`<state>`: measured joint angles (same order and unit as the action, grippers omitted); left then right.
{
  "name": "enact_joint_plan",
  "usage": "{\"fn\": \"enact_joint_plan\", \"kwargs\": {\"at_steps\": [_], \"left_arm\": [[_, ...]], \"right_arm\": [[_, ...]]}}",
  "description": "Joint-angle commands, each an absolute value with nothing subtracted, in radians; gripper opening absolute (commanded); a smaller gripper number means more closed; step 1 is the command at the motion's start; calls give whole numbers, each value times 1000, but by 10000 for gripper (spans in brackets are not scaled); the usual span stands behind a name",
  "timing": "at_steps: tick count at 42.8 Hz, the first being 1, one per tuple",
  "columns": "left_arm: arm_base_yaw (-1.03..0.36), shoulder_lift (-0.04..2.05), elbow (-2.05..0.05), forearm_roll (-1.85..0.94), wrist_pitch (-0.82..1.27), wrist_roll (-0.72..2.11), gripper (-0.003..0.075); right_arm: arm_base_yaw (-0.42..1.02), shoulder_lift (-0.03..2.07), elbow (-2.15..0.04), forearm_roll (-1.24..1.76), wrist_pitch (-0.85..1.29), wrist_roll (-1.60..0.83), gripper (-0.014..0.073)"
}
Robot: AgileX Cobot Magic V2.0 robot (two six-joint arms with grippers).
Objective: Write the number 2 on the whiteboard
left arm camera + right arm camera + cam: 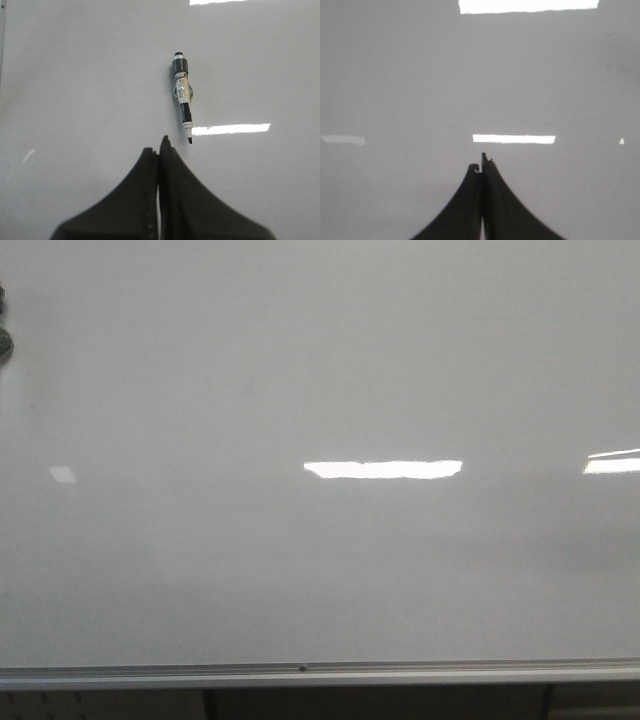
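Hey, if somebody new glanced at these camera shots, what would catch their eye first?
Probably the uncapped marker lying alone on the whiteboard, just beyond the shut left claw in the left wrist view. After that, the bright light reflections on the glossy board, which shows no writing in the front view. The right claw is shut too, holding nothing.

One whiteboard is counted, with one silver rail along its lower edge. One marker is seen. Two grippers are seen: left, right.
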<state>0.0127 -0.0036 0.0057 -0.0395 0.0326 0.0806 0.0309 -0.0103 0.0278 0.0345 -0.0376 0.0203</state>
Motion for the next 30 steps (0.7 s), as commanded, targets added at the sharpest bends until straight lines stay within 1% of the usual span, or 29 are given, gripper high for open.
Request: {"fn": "enact_joint_plan", "kwargs": {"at_steps": [1,30], "left_arm": [[4,-6,28,-49,-52,77,-20],[4,-6,28,-35,-54,77,-20]], "right_arm": [[27,-26,27,35,-120,18,-69],[27,-26,27,35,-141,18,-69]]}}
